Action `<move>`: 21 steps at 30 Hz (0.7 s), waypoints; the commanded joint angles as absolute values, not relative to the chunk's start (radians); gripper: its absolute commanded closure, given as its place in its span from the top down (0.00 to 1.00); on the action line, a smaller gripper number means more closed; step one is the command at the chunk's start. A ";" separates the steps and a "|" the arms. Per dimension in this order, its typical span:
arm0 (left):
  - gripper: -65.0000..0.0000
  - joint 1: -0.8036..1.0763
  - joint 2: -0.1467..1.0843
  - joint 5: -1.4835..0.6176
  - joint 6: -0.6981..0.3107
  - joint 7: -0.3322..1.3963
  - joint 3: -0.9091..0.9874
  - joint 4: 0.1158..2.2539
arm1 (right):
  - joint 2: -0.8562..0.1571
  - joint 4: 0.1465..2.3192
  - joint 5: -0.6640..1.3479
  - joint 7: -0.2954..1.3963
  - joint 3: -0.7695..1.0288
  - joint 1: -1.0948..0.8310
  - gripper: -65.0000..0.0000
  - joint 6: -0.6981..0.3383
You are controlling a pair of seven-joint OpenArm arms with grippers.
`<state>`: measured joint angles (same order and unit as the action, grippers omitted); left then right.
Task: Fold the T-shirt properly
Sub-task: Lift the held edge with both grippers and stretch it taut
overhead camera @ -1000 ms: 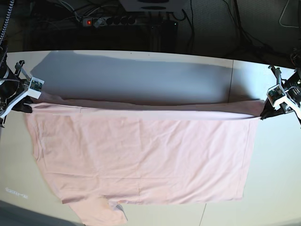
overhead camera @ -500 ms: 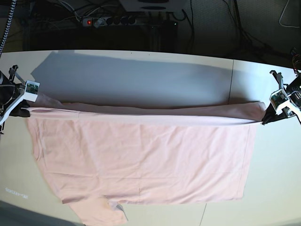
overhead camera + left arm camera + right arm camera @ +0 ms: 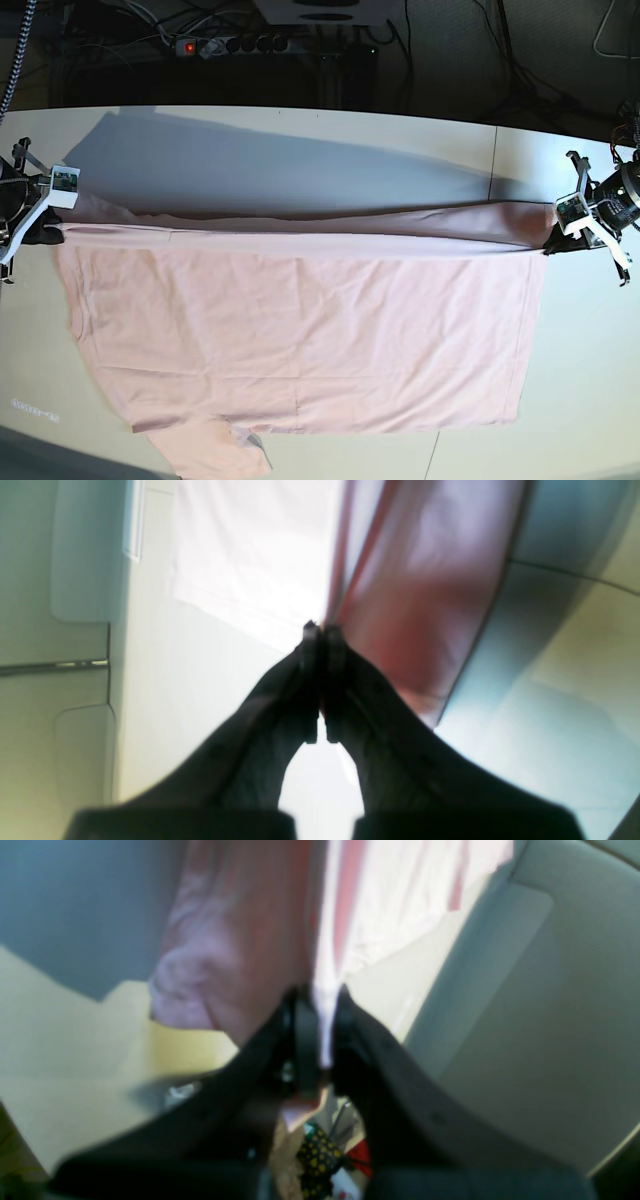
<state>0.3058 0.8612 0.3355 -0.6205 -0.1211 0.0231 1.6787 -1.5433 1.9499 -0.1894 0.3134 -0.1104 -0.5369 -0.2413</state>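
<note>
Pink T-shirt looks light and floppy; left gripper and right gripper both pinch its stretched edge at the corners.

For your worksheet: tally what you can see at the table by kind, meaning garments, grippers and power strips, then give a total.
T-shirt: 1
Grippers: 2, the left gripper and the right gripper, each shut on the T-shirt
Power strip: 1
Total: 4

Both grippers, left and right, have black fingers and white brackets with small circuit boards.
</note>
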 commanded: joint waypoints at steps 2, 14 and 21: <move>0.00 0.281 0.885 0.342 -0.618 -0.108 0.038 1.673 | -1.545 1.943 -0.190 0.336 -0.096 -0.524 0.00 -0.316; 0.00 0.280 0.902 0.363 -0.643 -0.105 0.038 1.668 | -1.545 1.908 -0.142 0.325 -0.096 -0.524 0.00 -0.371; 0.00 0.281 0.923 0.355 -0.651 -0.105 0.038 1.668 | -1.545 1.887 -0.093 0.314 -0.096 -0.522 0.00 -0.393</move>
<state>0.2905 0.8921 0.3435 -0.6453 -0.1314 0.0208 1.6623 -1.5429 1.8935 -0.0803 0.2756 -0.1108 -0.5365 -0.3103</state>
